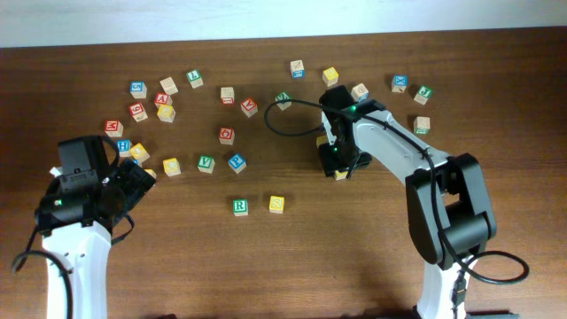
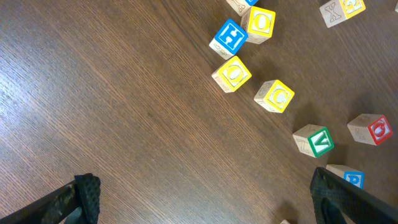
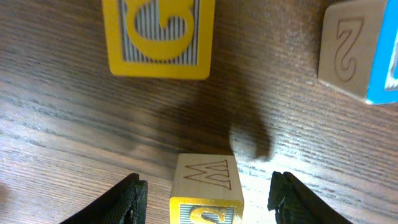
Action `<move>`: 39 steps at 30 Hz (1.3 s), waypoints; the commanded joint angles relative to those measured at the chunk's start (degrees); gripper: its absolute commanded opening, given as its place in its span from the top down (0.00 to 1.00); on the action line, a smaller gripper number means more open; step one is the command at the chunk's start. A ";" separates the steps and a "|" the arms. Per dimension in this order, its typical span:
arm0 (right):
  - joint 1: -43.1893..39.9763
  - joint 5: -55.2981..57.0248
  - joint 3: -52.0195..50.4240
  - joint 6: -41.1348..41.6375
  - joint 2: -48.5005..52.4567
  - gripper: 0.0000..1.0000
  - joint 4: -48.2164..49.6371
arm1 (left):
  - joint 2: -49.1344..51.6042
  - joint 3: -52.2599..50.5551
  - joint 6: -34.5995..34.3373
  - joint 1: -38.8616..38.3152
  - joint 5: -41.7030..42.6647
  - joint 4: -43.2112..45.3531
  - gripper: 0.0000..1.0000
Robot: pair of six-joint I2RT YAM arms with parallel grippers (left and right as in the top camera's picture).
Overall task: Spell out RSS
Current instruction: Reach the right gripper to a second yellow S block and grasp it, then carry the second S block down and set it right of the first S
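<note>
The dark, wood-grained tabletop (image 1: 354, 266) ends at a pale strip (image 1: 266, 18) along its far edge, and roughly two dozen lettered cubes lie scattered over its far half, a yellow G cube (image 3: 158, 37) and a blue-edged cube (image 3: 360, 56) just beyond the right pincer (image 3: 205, 193). One green R cube (image 1: 240, 206) and one yellow S cube (image 1: 276, 204) sit side by side, not touching, near the middle. A third, yellow-faced cube (image 3: 208, 180) stands between the right pincer's parted fingers with a gap on each side, while the left pincer (image 2: 202, 186) gapes wide over bare wood
</note>
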 commanded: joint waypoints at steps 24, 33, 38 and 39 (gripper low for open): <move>0.15 -5.77 0.00 6.34 0.02 0.73 -7.91 | -0.55 0.48 0.46 0.24 -0.07 0.09 0.01; 1.70 -13.68 0.02 7.89 -3.80 0.77 -18.67 | -0.55 0.48 0.46 0.24 -0.07 0.09 0.01; 9.42 -4.68 -0.13 23.54 -3.78 0.77 -16.55 | -0.55 0.48 0.46 0.24 -0.04 0.11 0.01; 10.36 -2.62 -0.13 26.73 -3.78 0.77 -15.37 | -0.55 0.48 0.46 0.24 -0.07 0.09 0.01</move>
